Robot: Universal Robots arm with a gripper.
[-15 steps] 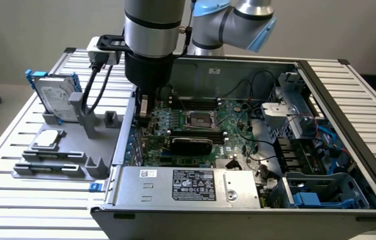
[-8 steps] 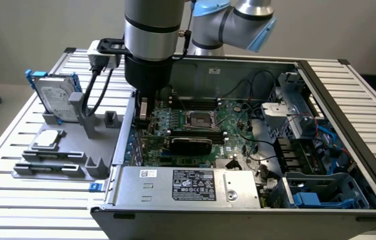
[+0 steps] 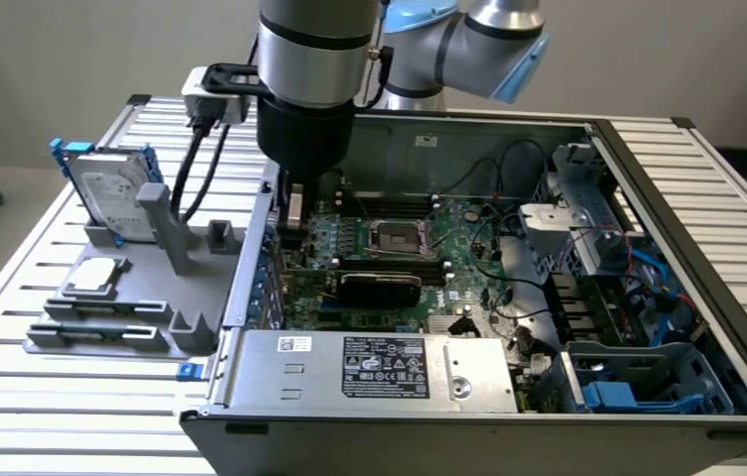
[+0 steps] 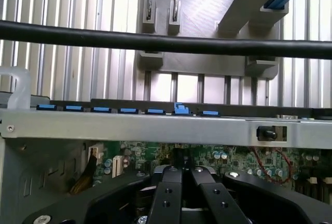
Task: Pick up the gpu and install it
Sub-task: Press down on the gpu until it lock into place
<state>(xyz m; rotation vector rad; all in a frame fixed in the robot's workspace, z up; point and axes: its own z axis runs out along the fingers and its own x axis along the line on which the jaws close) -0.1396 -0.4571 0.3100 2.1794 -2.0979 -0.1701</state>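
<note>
Exterior view first, going from its left to its right. At the desk's (image 3: pixel 43 407) left edge I see a grey fixture (image 3: pixel 162 297). A blue-framed hard drive (image 3: pixel 108 193) stands upright at its far end, and a small silver processor chip lies flat nearer the front.

Next comes the open computer case (image 3: pixel 479 446), which takes up the middle and right of the desk. The arm (image 3: pixel 307 89) drops straight down just inside the case's left wall, with the end effector (image 3: pixel 297 233) low over the motherboard (image 3: pixel 459 223).

The gpu (image 3: pixel 376 288) is inside the case, standing on edge on the motherboard with its black cover facing the front. Its long axis runs from the case's left wall toward the right. The left end sits just below and in front of the end effector; I cannot tell whether they touch.

The processor socket (image 3: pixel 393 238) lies just behind the card, and the silver power supply (image 3: pixel 373 367) closes off the front. Black cables (image 3: pixel 519 288) loop past the card's right end, and further right are a metal drive cage (image 3: pixel 598 233) and blue brackets (image 3: pixel 611 395).

On the wrist view the end effector (image 4: pixel 182 171) has its two black fingers (image 4: pixel 168 195) drawn together over the board. Beyond them are the case's metal rim (image 4: pixel 129 125) and a black cable (image 4: pixel 155 40).
</note>
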